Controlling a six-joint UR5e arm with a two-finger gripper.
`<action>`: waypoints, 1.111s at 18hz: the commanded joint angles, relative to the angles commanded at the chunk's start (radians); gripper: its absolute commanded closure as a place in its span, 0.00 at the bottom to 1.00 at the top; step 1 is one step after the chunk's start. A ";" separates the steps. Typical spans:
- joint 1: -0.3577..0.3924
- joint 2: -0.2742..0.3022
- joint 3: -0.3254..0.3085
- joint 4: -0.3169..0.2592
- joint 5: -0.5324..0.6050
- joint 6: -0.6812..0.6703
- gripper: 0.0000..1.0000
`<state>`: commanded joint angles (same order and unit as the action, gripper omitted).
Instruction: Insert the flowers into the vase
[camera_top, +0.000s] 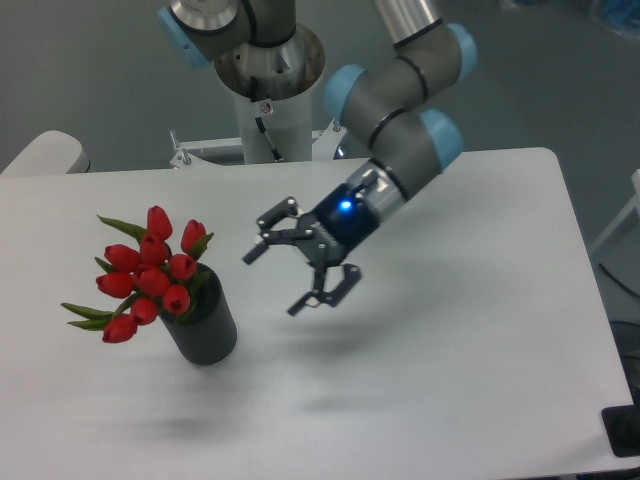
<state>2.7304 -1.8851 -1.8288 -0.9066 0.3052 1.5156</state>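
From where I stood there was one dark vase (205, 325) on the single white desk (450, 380). It held one bunch of flowers (150, 275), about nine red buds. One arm (400, 120) carried one gripper (285, 275).

Only the vase (205, 325) with the flowers (150, 270) stands on the table (480, 380). To the right of the vase, the table is free around the open gripper (282, 278).

The vase (205, 325) looks matt dark grey, the flowers (150, 270) glossy red, the pincer (277, 281) black metal, and the surface (450, 350) smooth matt white.
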 joint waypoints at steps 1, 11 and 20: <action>0.002 -0.015 0.025 0.000 0.008 0.000 0.00; 0.089 -0.186 0.261 -0.008 0.261 -0.014 0.00; -0.020 -0.241 0.365 -0.043 0.780 -0.037 0.00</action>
<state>2.7107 -2.1260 -1.4636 -0.9494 1.0856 1.4787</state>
